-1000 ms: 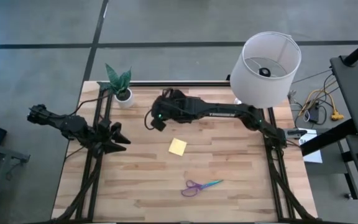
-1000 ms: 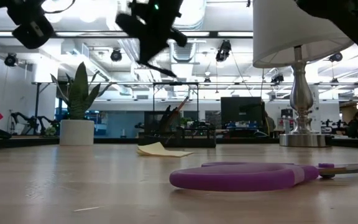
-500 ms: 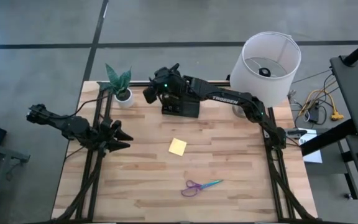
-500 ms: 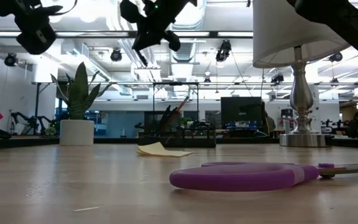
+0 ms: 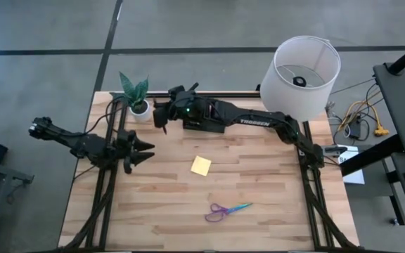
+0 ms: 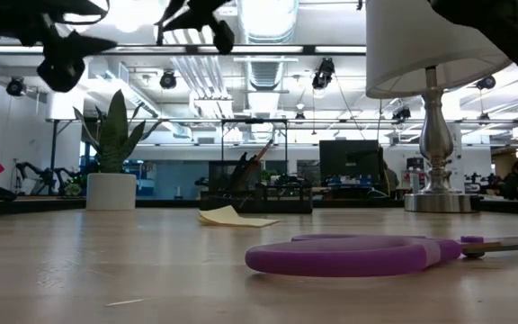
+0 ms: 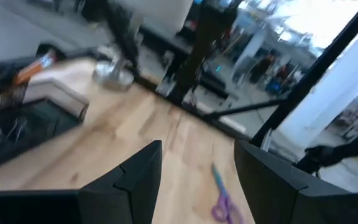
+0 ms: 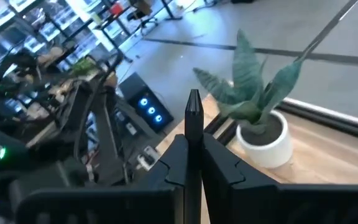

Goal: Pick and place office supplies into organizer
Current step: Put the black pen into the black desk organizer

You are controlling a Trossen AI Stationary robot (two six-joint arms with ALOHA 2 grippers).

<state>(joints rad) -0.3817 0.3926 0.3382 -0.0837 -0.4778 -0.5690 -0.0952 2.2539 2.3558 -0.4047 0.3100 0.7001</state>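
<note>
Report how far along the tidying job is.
Done: pens stand in the black mesh organizer. In hand: the right end effector is shut on a thin dark pen, raised beside the organizer near the potted plant. Left: the yellow sticky-note pad and purple-handled scissors lie on the table.

Purple-teal scissors (image 5: 226, 210) and yellow pad (image 5: 201, 166) lie flat, apart from black organizer (image 5: 204, 124).

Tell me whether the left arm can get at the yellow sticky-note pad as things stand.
Probably yes. The left claw is open and empty at the table's left side, and only bare wood lies between it and the sticky-note pad. The right claw is up by the potted plant, out of that path.
</note>
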